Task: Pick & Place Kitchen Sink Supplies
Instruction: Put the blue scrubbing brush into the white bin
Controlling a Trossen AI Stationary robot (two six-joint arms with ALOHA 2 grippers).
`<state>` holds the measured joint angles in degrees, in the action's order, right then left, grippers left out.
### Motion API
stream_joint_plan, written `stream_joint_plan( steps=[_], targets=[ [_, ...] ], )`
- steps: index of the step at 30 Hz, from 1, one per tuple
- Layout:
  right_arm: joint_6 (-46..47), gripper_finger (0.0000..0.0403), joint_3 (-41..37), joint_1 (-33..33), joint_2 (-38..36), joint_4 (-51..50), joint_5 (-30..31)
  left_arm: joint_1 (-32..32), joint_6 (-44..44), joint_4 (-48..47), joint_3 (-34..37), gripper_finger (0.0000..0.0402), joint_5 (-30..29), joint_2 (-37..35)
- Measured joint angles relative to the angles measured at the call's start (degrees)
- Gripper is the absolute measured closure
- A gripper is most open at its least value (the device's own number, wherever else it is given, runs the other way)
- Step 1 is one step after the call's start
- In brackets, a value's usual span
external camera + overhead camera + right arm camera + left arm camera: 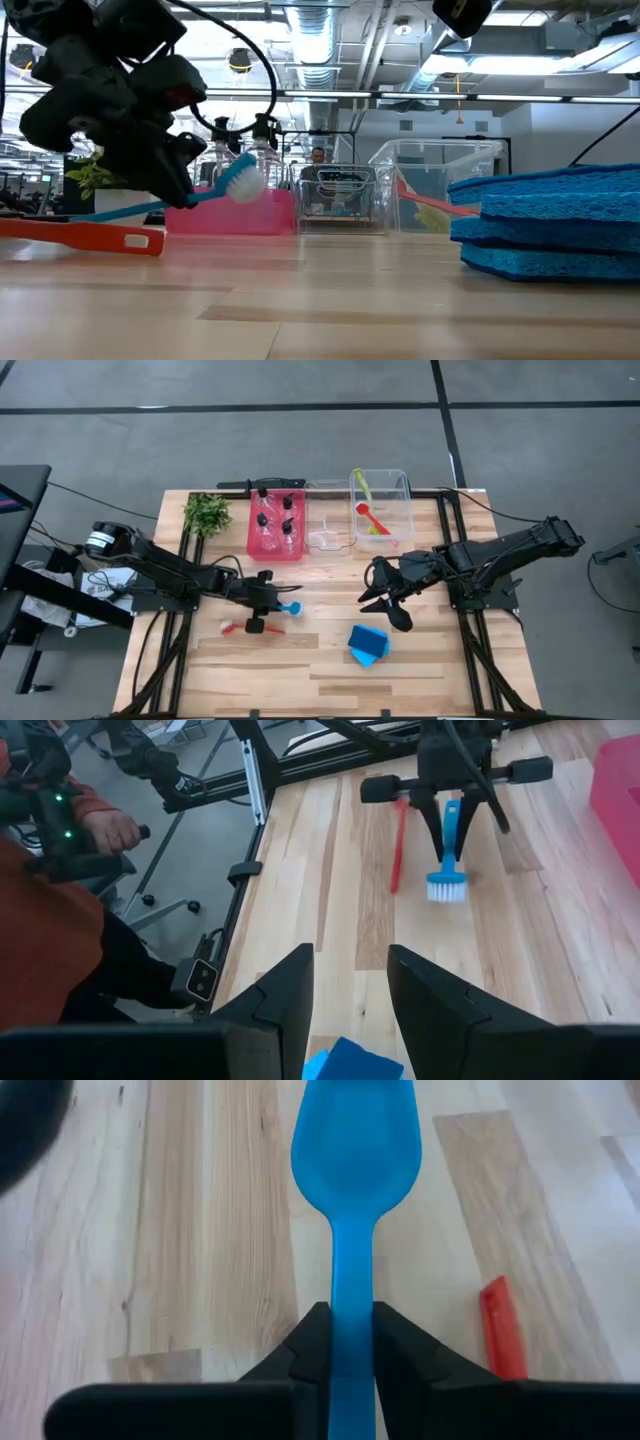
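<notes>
Brush handle sat pinched between the two dark fingers point(400, 1365) of the left gripper point(262, 603): the blue brush point(284, 607) was clamped by its thin stem, and in the low view its white-bristled head point(243, 180) hung just clear of the wooden table point(300, 680), the handle slanting down toward the boards. A red utensil point(233, 626) lay flat on the table just beside it, on the near-left part of the tabletop, apart from the gripper's fingers.

Two blue sponges point(367, 645) rested stacked on the table nearer the front edge and toward the right. Farther back, four clear bottles with black caps point(276, 520) stood upright in the red bin point(255, 548). Next to it sat a small clear bin point(328, 540), and then a taller clear bin point(404, 485) holding a red utensil point(372, 518) and a yellow-green one point(362, 485). A leafy green plant point(207, 513) stood at the back-left corner.

The right gripper point(383, 603) hovered over the table's right-centre, beyond the sponges, its jaws parted with nothing between them.

In the right wrist view a person's hand point(105, 828) showed off the table's side, holding a dark device.
</notes>
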<state>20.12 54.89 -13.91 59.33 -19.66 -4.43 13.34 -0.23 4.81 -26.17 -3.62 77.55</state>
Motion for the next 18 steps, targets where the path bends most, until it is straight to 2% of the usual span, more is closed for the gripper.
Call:
stream_joint_plan(
  steps=[5,10,18],
  targets=[
    [0.44,0.0278,0.0,0.0,0.0,0.63,1.23,0.05,-1.24,0.93,0.0,0.0343,-0.33,-3.62],
    [0.52,0.0278,-0.01,0.0,0.0,2.2,1.51,0.05,-2.69,4.86,0.0,0.0344,-3.66,-11.61],
    [0.52,0.0278,-0.02,0.07,0.0,8.33,1.51,0.05,-4.73,24.64,-0.1,0.0338,-12.71,-25.99]
  ],
)
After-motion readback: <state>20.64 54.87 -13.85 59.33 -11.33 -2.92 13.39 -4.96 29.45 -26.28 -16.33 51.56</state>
